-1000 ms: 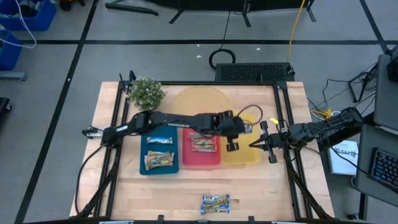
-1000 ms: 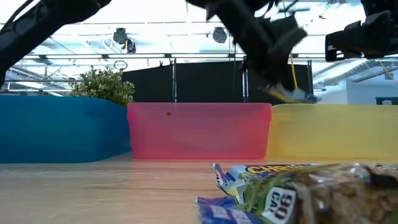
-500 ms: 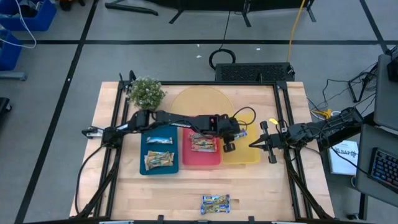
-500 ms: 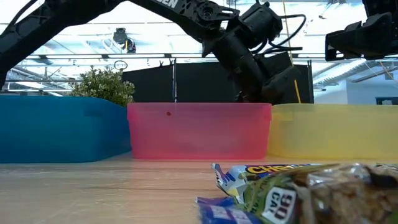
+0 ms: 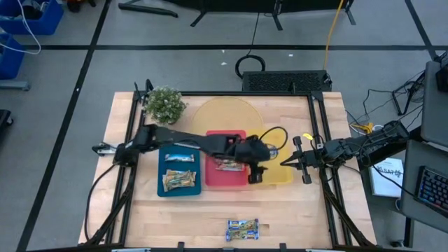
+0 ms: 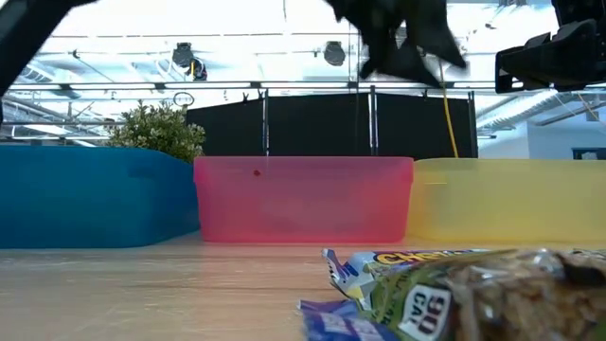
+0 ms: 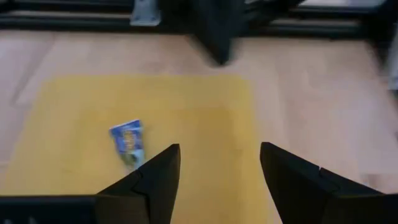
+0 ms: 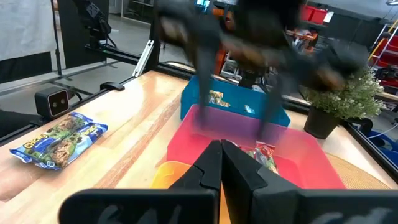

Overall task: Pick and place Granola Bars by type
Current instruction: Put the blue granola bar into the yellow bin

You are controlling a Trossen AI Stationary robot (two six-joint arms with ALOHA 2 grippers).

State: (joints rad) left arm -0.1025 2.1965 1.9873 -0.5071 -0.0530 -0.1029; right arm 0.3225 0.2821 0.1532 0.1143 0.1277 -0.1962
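Observation:
My left gripper (image 7: pixel 217 149) hangs open above the yellow tray (image 5: pixel 280 175), near its border with the red tray (image 5: pixel 225 180); nothing is between its fingers. A blue granola bar (image 7: pixel 129 142) lies flat on the yellow tray's floor beyond the fingers. Tan-and-green bars (image 5: pixel 178 180) lie in the blue tray (image 5: pixel 162 189), and red-and-green bars (image 5: pixel 227 164) in the red tray. More bars (image 5: pixel 242 228) lie on the table by its near edge. My right gripper (image 5: pixel 283 163) waits shut at the yellow tray's right side.
A potted plant (image 5: pixel 164 103) stands at the far left corner, and a round yellow mat (image 5: pixel 224 115) lies behind the trays. In the low view the near bars (image 6: pixel 454 294) fill the foreground in front of the three tray walls.
My left gripper went down into the yellow tray with a blue bar, opened and let it go, then rose again. The bar now lies on the tray's floor. My right gripper kept still.

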